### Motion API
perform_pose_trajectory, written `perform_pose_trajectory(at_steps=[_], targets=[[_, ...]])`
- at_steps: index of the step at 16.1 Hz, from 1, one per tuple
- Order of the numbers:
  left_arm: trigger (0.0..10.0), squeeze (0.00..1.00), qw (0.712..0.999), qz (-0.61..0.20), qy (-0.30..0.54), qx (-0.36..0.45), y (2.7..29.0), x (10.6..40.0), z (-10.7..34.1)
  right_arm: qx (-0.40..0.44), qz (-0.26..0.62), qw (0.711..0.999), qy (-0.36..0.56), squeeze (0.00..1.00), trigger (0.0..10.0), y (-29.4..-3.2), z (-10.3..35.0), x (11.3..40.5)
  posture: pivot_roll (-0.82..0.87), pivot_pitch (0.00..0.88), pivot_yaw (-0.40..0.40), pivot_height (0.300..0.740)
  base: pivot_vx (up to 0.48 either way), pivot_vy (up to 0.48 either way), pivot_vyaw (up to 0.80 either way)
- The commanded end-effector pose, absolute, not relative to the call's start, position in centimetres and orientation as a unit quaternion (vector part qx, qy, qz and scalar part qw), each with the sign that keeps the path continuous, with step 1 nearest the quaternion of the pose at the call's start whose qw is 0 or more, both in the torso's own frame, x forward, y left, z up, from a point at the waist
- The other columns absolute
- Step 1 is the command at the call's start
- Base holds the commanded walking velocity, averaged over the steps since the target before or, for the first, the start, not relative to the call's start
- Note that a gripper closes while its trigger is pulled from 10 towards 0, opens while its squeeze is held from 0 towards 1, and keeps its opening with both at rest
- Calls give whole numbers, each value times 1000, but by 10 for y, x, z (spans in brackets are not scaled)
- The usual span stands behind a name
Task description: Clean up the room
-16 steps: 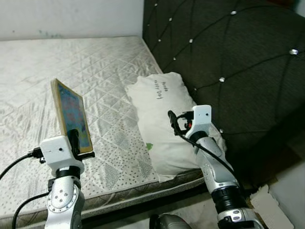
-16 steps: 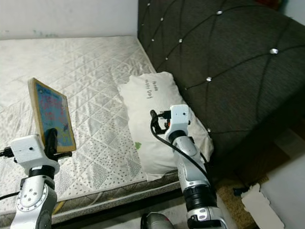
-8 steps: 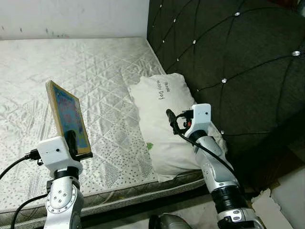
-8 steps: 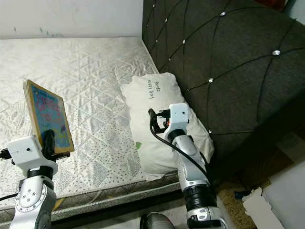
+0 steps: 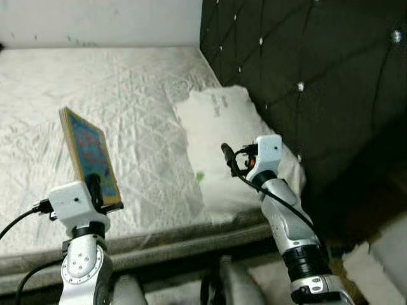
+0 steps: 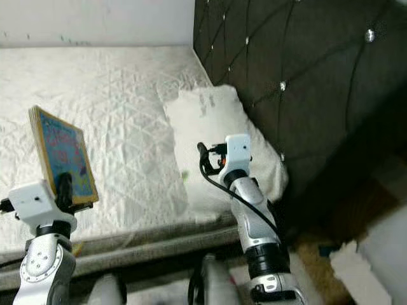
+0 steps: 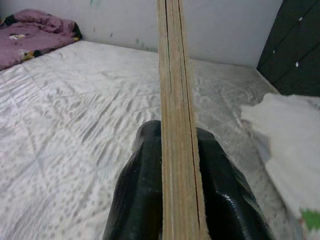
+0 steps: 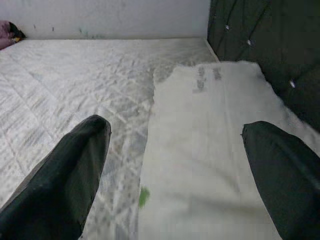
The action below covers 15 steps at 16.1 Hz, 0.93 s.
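Two arms were up in front of the bed, and the left gripper [image 5: 97, 190] had its black fingers [image 7: 135, 200] pinched tight on the bottom edge of a book [image 5: 91, 154]. It was a thin hardcover standing upright at the left of the frame over the near part of the mattress [image 5: 127, 95], tan board edges, cover mostly blue with a pinkish patch. Whatever was printed on the cover was too blurry to read. Seen edge-on from the left wrist, the book looked like a few pale wooden-looking layers.

Right gripper [image 8: 175, 165] sat mid-frame with its fingers spread wide apart, nothing in them, hovering over the white pillow [image 5: 222, 121] that lay against the dark tufted headboard [image 5: 318, 76]. The pillow had some dark handwriting near its top end, not legible, plus a small green spot [image 8: 144, 196] lower down.

Pink bedding [image 7: 35, 37] was bunched at the far end of the mattress.
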<state>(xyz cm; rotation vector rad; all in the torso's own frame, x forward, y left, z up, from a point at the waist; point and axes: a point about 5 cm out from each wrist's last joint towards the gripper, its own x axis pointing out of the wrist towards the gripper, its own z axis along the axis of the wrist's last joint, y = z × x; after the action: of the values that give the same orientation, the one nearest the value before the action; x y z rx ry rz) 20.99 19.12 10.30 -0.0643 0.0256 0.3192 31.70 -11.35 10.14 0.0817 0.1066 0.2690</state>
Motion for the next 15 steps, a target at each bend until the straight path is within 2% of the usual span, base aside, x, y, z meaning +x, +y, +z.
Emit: perform_pose_trajectory(at_steps=[1,12,15], targets=[[10000,0,986,163,-6,-31,191,213,112,39,130,989,51,0,10000,-116,104,318,-3,0,-58,635,0,0,0],[10000,0,986,161,-16,-38,191,214,115,36,135,989,53,0,10000,-114,104,320,-1,0,-64,635,0,0,0],[10000,0,987,152,-21,-40,190,216,117,35,135,989,54,0,10000,-114,104,320,-3,0,-64,635,260,0,0]])
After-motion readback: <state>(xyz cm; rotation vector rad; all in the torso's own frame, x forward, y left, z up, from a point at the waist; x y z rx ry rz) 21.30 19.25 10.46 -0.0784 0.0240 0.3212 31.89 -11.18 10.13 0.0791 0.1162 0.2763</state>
